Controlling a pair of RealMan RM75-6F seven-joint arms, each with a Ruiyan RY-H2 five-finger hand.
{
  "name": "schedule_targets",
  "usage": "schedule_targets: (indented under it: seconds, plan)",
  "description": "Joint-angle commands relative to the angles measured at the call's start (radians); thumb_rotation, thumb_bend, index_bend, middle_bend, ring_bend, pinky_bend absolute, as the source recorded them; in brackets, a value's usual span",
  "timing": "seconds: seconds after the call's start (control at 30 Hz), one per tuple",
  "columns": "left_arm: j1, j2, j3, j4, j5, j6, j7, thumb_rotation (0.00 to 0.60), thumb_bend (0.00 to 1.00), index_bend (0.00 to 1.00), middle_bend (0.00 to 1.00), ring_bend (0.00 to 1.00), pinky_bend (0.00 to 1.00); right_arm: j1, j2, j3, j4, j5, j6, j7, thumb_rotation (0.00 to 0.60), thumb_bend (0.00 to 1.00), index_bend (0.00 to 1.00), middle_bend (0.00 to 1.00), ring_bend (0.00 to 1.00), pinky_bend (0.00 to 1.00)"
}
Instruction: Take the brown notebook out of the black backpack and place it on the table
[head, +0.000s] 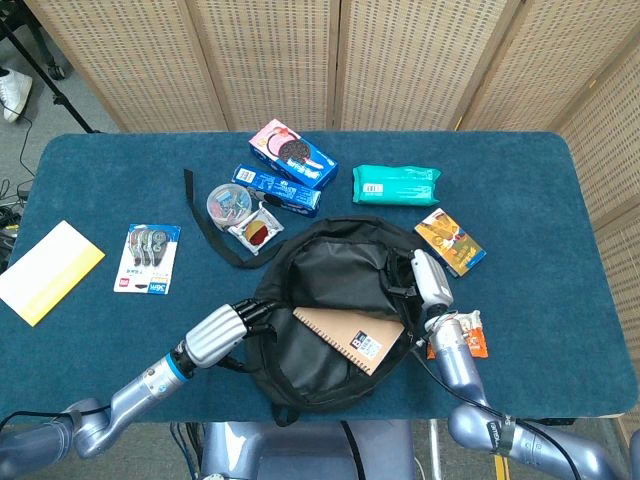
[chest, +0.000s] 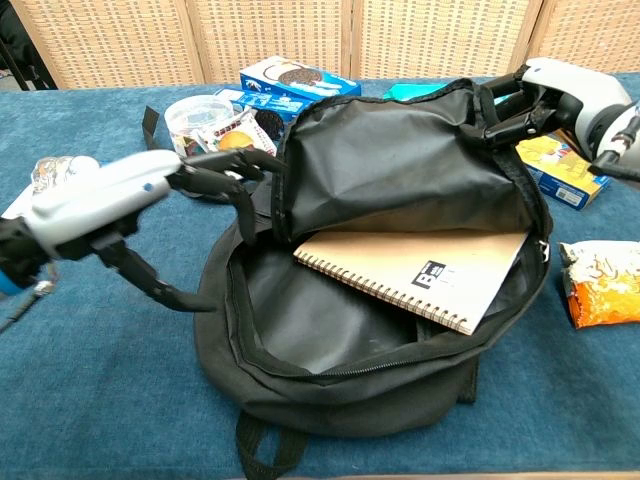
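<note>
I saw the blue table (head: 540, 200) carrying the black backpack (head: 330, 370), cookie boxes (head: 290, 155), a green pack (head: 395, 184), a yellow pad (head: 48, 270), and a snack bag (head: 470, 338).

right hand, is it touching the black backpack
Touching: chest view shows the right hand gripping the raised flap edge of the black backpack.
</note>
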Motion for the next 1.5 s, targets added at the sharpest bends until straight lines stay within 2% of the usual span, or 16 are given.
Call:
schedule_targets:
  seconds: [0.03, 0.43, 0.87, 1.17, 1.4, 1.5]
  plan:
    - [-0.023, -0.047, 0.008, 0.041, 0.008, 0.012, -0.019, 0.600, 0.00, 0.50, 0.18, 0.17, 0.26, 0.007, 0.015, 0.010, -0.010, 0.027, -0.014, -0.003, 0.600, 0.76, 0.71, 0.73, 0.69, 0.52]
    - [-0.098, -0.155, 0.007, 0.112, -0.031, -0.049, -0.049, 0.600, 0.00, 0.52, 0.19, 0.18, 0.26, 0.014, 0.089, 0.024, -0.050, 0.096, -0.091, 0.037, 0.600, 0.77, 0.71, 0.73, 0.69, 0.52]
    - [-0.108, -0.220, 0.011, 0.172, -0.079, -0.016, -0.103, 0.600, 0.00, 0.58, 0.22, 0.18, 0.26, 0.013, 0.177, 0.043, -0.140, 0.158, -0.134, 0.091, 0.600, 0.79, 0.72, 0.74, 0.69, 0.52]
    - [-0.115, -0.198, 0.011, 0.151, -0.081, 0.036, -0.114, 0.600, 0.00, 0.58, 0.24, 0.18, 0.26, 0.023, 0.225, 0.066, -0.244, 0.252, -0.156, 0.134, 0.600, 0.84, 0.72, 0.74, 0.69, 0.54]
    - [-0.093, -0.157, 0.036, 0.128, -0.064, 0.133, -0.167, 0.600, 0.00, 0.59, 0.25, 0.18, 0.26, 0.076, 0.265, 0.098, -0.266, 0.378, -0.279, 0.204, 0.600, 0.89, 0.72, 0.74, 0.70, 0.62]
    - [-0.085, -0.141, 0.047, 0.122, -0.062, 0.157, -0.182, 0.600, 0.00, 0.59, 0.25, 0.18, 0.26, 0.096, 0.294, 0.107, -0.260, 0.419, -0.376, 0.253, 0.600, 0.92, 0.72, 0.74, 0.70, 0.65]
